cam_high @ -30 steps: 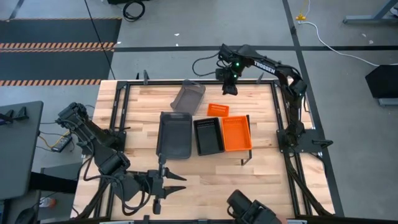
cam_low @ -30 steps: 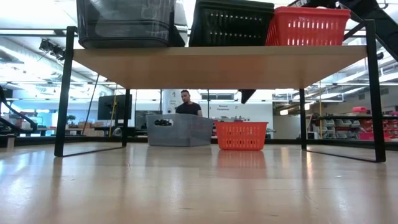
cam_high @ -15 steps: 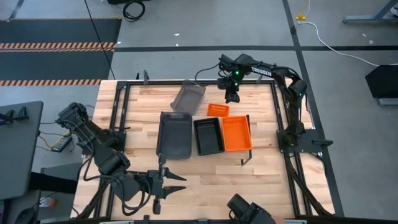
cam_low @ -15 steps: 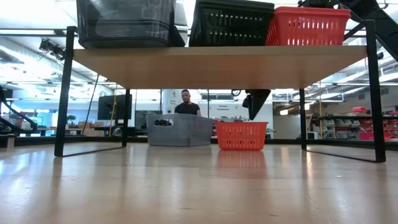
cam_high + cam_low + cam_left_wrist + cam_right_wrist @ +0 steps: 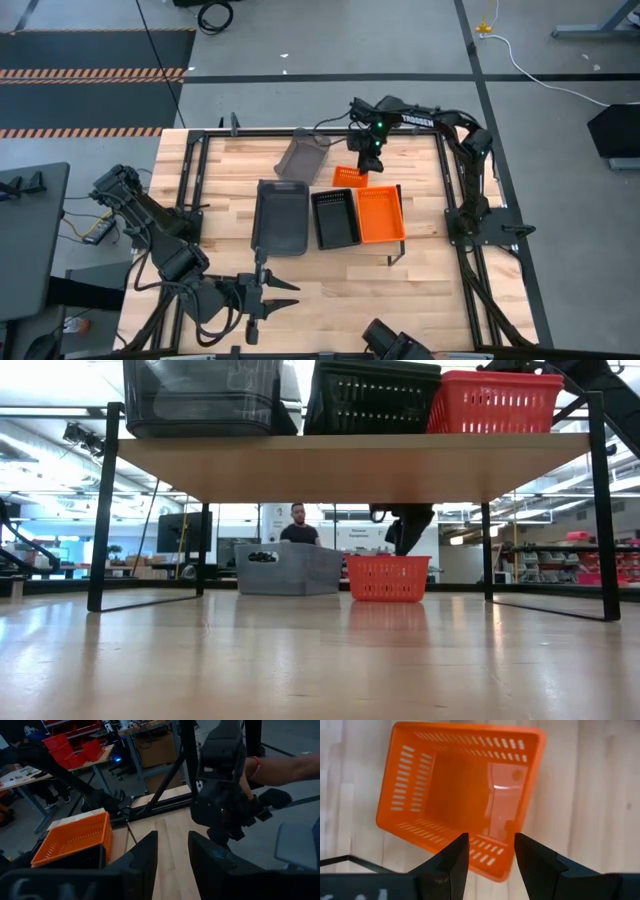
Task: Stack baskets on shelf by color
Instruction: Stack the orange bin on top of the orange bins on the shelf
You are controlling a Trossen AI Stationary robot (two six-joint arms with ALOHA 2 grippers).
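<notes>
Loose orange basket (image 5: 460, 795) sits on the table behind the shelf (image 5: 350, 460), directly under the right gripper (image 5: 490, 851), fingers spread and empty, still above one corner. I'd drop straight, centre a wall between the fingers, then pinch. Left gripper (image 5: 170, 851) parked, fingers spread. "TROSSEN" readable on the right arm (image 5: 430, 122).
</notes>
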